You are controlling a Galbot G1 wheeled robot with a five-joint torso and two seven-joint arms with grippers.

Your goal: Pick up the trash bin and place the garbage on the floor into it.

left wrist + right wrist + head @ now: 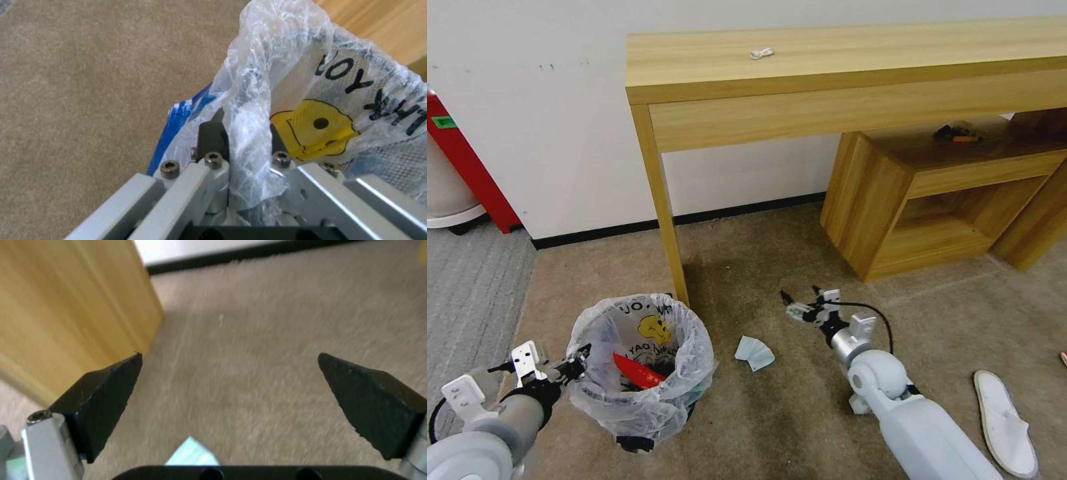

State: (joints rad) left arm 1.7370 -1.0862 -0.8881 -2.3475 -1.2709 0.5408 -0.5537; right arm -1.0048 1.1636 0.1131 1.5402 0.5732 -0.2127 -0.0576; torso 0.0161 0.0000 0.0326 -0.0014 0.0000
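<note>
Lining trash bin [640, 373]: crinkly (translucent) bag

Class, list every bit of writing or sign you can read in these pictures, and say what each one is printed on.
"YAO": black letters on the white bag lining the trash bin, below a yellow cartoon figure.
More black letters beside it on the bag: creased and cut off, not readable.
Green label on the red panel: too small to read.
Red wrapper in the bin: print too small to read.
</note>
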